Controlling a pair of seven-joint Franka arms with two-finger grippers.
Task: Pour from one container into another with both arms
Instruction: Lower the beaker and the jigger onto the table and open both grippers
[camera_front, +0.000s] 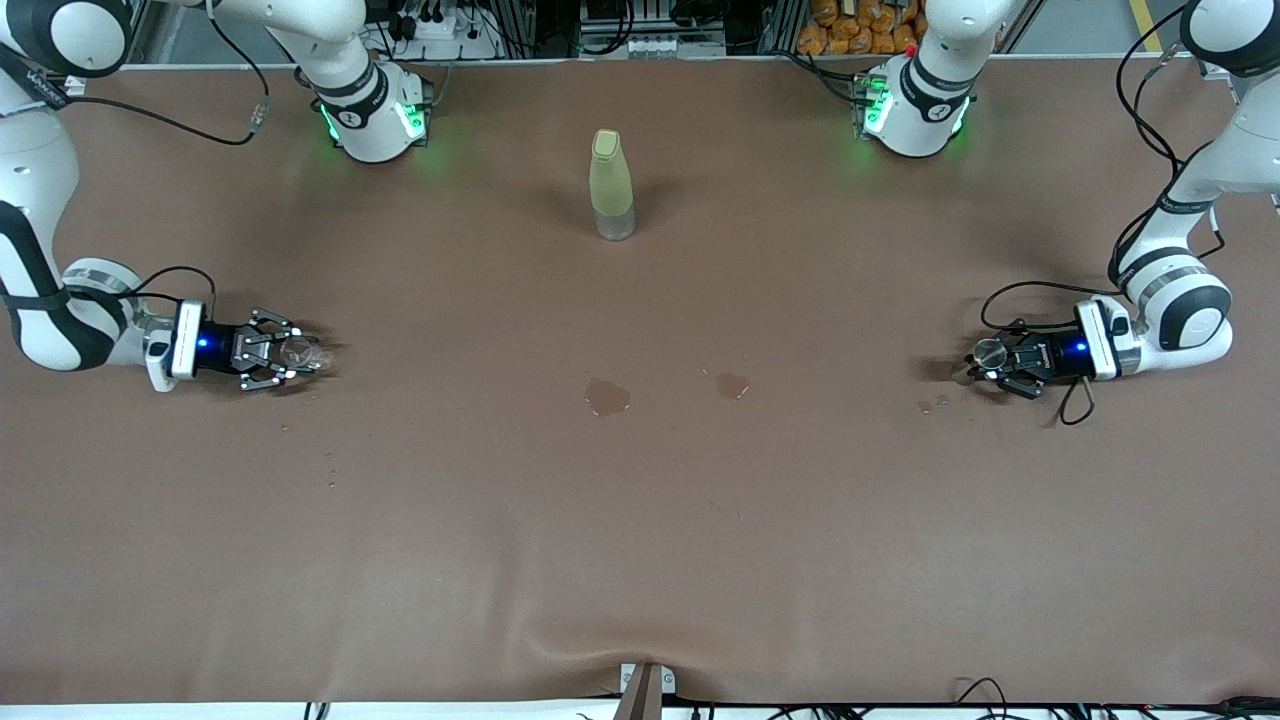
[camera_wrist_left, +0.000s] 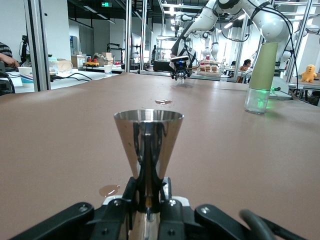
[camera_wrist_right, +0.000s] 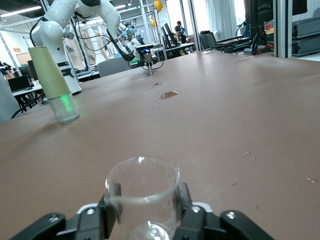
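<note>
- Brown table cloth (camera_front: 640, 560): a crease runs along its edge nearest the front camera. No task item lies in this zone.
- Right gripper (camera_front: 285, 355): low at the cloth, well apart from the bottle (camera_front: 611, 185) toward the right arm's end of the table. Its fingers (camera_wrist_right: 186, 210) sit against both sides of the clear cup (camera_front: 303, 352) and are opening to let go of it.
- Clear cup: upright, mouth up. In the right wrist view it looks empty, with only a glint at its base. Whether it rests on the cloth or hangs just above it cannot be told.
- Two puddles (camera_front: 607, 396) (camera_front: 733, 384): wet patches on the cloth, nearer to the front camera than the bottle and between the two grippers. In my judgement some liquid has ended up on the table rather than in a cup.
- Bottle: tall, yellow-green, capped and upright. Neither gripper touches it.
- Small drops (camera_front: 932, 405): on the cloth just beside the left gripper.
- Left gripper (camera_front: 985, 362): low at the cloth, well apart from the bottle toward the left arm's end. Its jaws are opening around the narrow foot of the tapered cup (camera_front: 990, 352).
- Tapered cup: upright, with its wide rim on top. Its contents cannot be seen.
- Progress, as a judgement: the pour looks already done, and both cups are back low at the cloth and being released. They are at the two ends of the table and neither is tilted, so no pour is under way. What remains is to let go of the cups fully and back the grippers away.
</note>
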